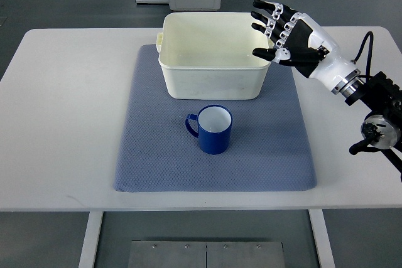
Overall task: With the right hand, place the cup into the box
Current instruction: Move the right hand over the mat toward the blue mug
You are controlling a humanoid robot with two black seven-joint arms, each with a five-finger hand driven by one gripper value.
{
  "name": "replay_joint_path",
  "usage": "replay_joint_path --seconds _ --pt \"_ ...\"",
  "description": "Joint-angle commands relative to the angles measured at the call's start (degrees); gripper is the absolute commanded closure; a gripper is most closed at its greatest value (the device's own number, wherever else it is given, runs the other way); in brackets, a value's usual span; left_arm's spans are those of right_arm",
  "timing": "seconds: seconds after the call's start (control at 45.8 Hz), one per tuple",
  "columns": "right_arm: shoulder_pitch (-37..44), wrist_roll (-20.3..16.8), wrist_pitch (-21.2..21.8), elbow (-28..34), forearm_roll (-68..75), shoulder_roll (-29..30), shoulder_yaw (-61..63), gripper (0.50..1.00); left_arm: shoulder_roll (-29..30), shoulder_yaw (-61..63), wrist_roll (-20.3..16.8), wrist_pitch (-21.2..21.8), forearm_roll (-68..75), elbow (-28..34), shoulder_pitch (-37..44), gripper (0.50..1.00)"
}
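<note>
Cup upright on mat, box's six o'clock; we judge nothing done; right hand fingers spread, empty, at box's three

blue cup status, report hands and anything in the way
Right hand open, over white plastic box's right rim. Blue cup upright on grey mat, ungrasped, in front of the box. Nothing blocking.

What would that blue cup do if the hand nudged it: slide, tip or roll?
The blue cup stands upright on a textured grey mat, so it would probably grip rather than slide. It looks squat and wide, so tipping seems unlikely. On its side, the handle would likely stop it rolling. The right hand is open, away from it.
</note>
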Motion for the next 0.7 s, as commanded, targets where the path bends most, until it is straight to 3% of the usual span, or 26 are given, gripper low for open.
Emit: replay_joint_path --seconds 0.0,0.678 --pt "0.0 0.5 0.0 0.0 -1.7 -0.2 -1.4 0.502 0.0 0.0 -0.1 0.0 0.0 0.0 0.0 0.500" --pt "-0.6 4.5 -0.3 0.0 -10.1 0.3 -11.4 0.502 0.0 0.0 0.0 -0.1 0.0 0.0 0.0 0.500"
